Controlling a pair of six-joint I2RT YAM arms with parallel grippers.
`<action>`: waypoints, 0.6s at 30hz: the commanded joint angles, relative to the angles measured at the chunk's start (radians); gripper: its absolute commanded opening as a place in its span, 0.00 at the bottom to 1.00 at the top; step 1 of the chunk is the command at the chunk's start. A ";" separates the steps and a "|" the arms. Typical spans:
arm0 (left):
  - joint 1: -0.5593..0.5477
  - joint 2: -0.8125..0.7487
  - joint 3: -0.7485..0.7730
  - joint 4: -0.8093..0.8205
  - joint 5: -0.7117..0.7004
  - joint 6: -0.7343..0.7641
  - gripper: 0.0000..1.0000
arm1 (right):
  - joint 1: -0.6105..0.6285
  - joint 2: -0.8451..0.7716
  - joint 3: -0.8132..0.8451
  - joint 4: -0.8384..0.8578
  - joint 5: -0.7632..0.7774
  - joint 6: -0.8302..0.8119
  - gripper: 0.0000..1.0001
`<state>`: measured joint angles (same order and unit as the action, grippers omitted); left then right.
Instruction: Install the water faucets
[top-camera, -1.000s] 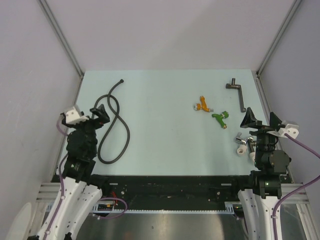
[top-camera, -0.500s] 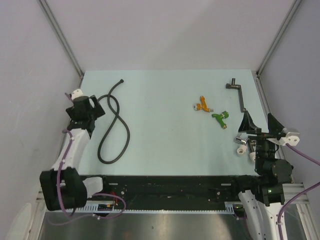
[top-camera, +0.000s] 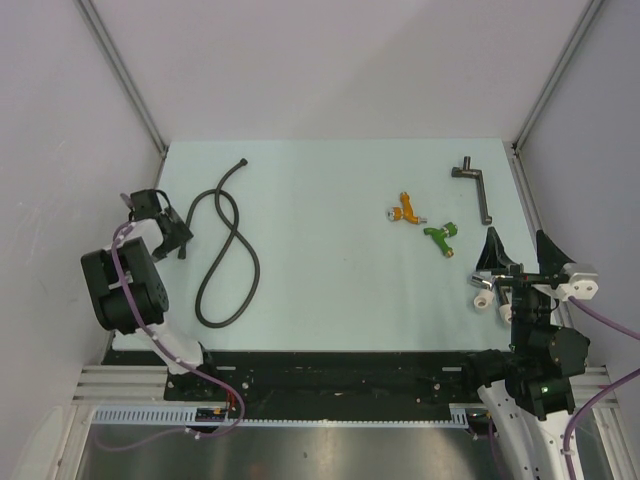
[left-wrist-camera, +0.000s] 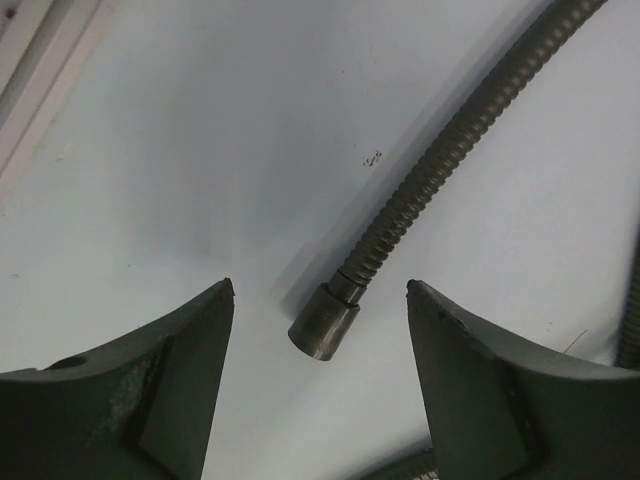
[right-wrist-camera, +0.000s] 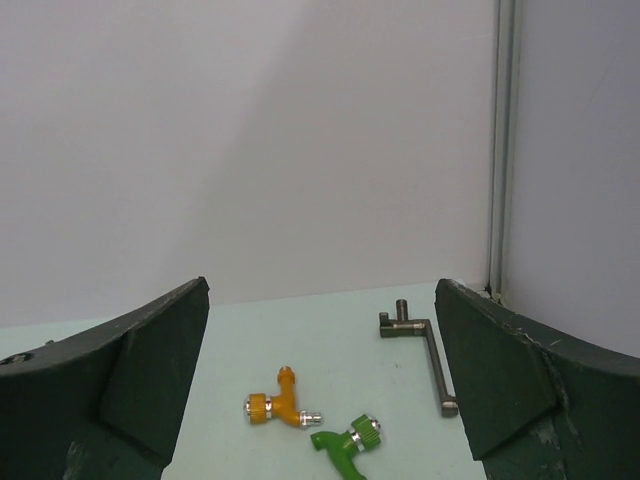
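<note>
The orange water faucet and the green water faucet lie side by side on the pale table, right of centre. My right gripper hangs open just near of them, nothing between its fingers; its wrist view shows the orange one and the green one ahead of the gripper. My left gripper is at the table's left edge, low and open. In the left wrist view its fingers straddle the capped end of the black hose without touching it.
The black hose snakes across the left part of the table. A dark metal crank-shaped pipe lies at the back right. Small white and silver fittings sit beside the right arm. Grey walls close in both sides.
The left arm has swung out and down to the left edge, putting its gripper over the hose end. The right gripper has shifted slightly nearer. The faucets have not moved.
</note>
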<state>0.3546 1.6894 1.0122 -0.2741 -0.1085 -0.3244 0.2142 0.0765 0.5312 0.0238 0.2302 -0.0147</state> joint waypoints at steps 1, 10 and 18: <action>0.004 0.041 0.074 -0.051 0.061 0.057 0.73 | 0.005 -0.012 0.001 0.005 0.017 -0.019 1.00; 0.000 0.153 0.140 -0.122 0.101 0.113 0.58 | -0.004 -0.009 0.001 0.005 0.017 -0.022 1.00; -0.046 0.162 0.161 -0.171 0.139 0.133 0.40 | -0.007 -0.009 -0.004 0.008 0.017 -0.022 1.00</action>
<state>0.3458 1.8309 1.1412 -0.3809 -0.0166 -0.2245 0.2111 0.0746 0.5304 0.0189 0.2321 -0.0216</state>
